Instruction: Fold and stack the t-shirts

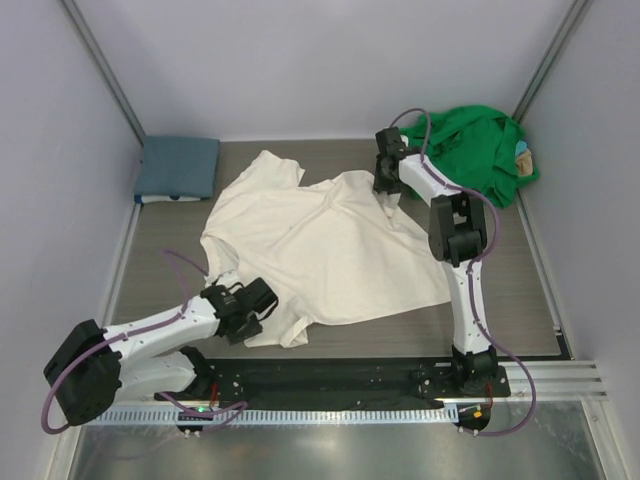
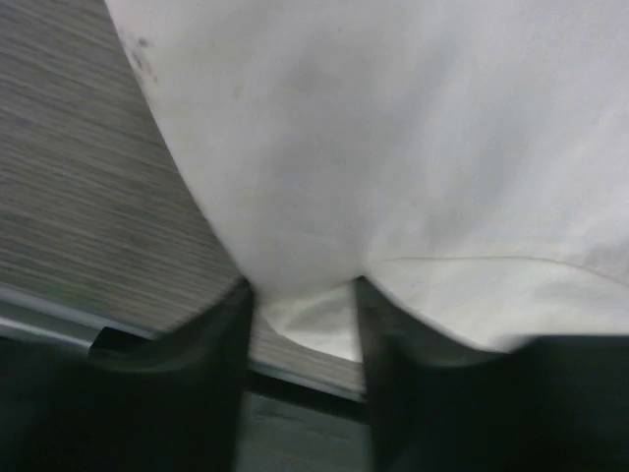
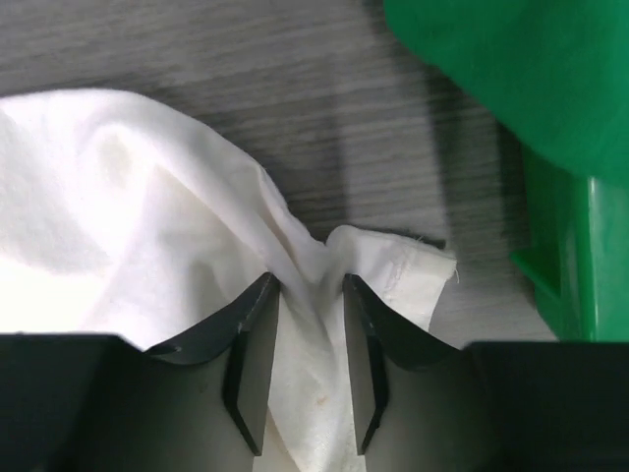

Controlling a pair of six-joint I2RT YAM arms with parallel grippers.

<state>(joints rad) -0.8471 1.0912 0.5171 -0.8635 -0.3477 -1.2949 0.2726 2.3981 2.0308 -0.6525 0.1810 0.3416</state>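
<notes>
Cream shirt [image 1: 320, 245] is between the closing fingers of left gripper [image 2: 303, 300] at 7 o'clock, right gripper [image 3: 312, 295] at 1; tray [image 3: 580, 265] is covered by green shirt [image 1: 470, 150]

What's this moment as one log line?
left gripper closing on cream t-shirt | right gripper closing on it | slate-blue t-shirt folded, far left

Right end effector [image 3: 307, 295] at bottom centre, two dark fingers [image 3: 251, 364] pointing up-frame. A bunched fold of the cream-white t-shirt [image 3: 128, 226] sits not yet clamped between them, cloth filling the gap. Rest of the shirt spreads left in soft wrinkles. A stitched hem corner [image 3: 418, 267] pokes out just right of the right finger, lying on the grey wood-grain surface [image 3: 246, 49]. Upper right: green t-shirt [image 3: 511, 69], draped over a rigid green tray [image 3: 580, 265] at the right edge.
</notes>
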